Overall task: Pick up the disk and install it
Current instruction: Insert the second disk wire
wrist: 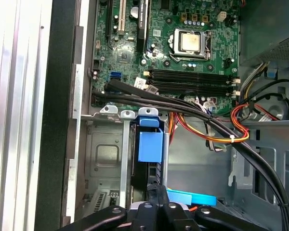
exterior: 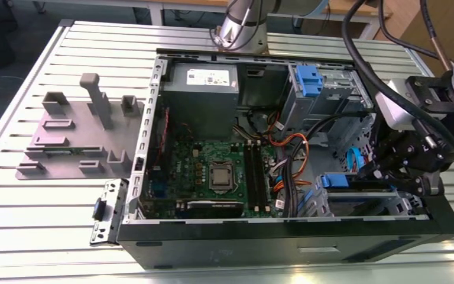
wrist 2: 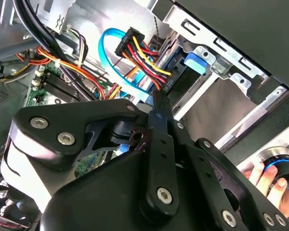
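The disk (wrist: pixel 151 159) stands on edge in the drive bay at the case's corner. Its blue bracket tab faces the motherboard and a dark edge runs back from it. In the exterior view the disk (exterior: pixel 339 181) sits low in the bay on the exterior view's right, and in the second wrist view its blue tab (wrist 2: pixel 195 63) peeks out of the metal cage. My black gripper (exterior: pixel 385 176) hangs right over that bay. In both wrist views the gripper (wrist: pixel 154 190) (wrist 2: pixel 159 98) points at the disk's rear end, next to the bundled power connector.
The open computer case (exterior: pixel 144 177) lies on a slatted table with the motherboard (exterior: pixel 211 171) exposed. Thick black cables (wrist: pixel 192 108) and a blue data cable (wrist 2: pixel 108 50) cross near the bay. A grey stand (exterior: pixel 77 136) stands on the exterior view's left. A hand (wrist 2: pixel 265 180) rests on a knob.
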`<state>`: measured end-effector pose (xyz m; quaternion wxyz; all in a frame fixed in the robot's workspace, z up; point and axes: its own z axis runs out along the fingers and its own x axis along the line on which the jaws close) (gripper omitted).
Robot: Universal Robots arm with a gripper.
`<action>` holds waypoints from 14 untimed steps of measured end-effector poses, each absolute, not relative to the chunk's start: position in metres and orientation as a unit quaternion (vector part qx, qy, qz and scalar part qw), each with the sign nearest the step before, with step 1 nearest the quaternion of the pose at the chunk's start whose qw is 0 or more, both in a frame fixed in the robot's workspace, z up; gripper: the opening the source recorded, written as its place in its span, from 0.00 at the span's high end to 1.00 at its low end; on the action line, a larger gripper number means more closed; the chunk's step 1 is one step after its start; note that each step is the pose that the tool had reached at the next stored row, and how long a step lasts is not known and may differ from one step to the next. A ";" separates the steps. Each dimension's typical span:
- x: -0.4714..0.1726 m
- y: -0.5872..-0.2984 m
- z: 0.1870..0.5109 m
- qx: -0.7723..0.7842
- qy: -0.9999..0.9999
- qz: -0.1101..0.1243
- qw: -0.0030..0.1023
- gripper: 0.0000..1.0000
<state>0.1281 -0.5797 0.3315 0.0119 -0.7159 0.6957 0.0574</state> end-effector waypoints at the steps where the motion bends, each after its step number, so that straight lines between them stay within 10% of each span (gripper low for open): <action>1: 0.128 -0.580 0.331 -0.716 0.696 0.058 0.012 0.90; 14: 0.138 -0.580 0.344 -0.716 0.696 0.059 0.011 0.90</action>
